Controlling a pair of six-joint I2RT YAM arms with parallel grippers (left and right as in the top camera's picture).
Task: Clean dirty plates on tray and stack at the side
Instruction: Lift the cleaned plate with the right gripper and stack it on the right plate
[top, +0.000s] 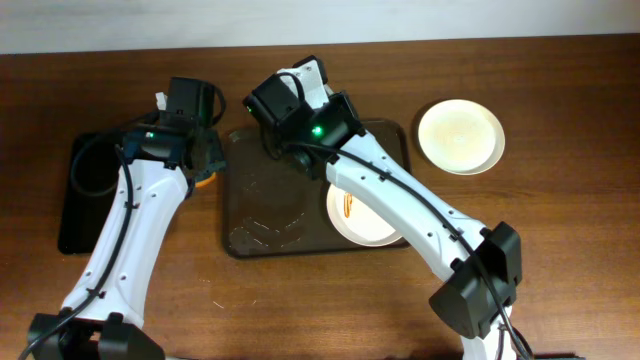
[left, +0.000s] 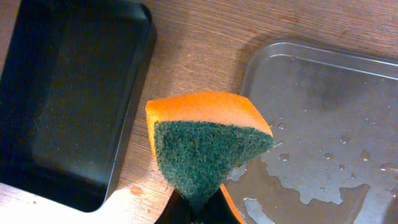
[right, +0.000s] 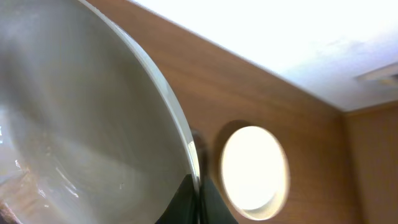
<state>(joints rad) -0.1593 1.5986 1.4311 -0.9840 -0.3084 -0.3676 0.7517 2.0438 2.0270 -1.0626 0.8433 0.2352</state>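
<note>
Pinched in the left gripper: sponge, lower centre, beside the tray rim. Clamped in the right gripper: tilted plate, held by its rim, filling frame left. Best to brace it steady and press the green pad flat across. Lower right on tray: streaked plate.

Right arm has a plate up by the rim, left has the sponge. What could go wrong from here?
1. The right tool pinches the lifted plate only at its rim, tilted; pressure from the sponge could twist it loose.
2. The tray is wet, so a dropped plate may slide.
3. The right arm overhangs the streaked plate, blocking reach.
</note>
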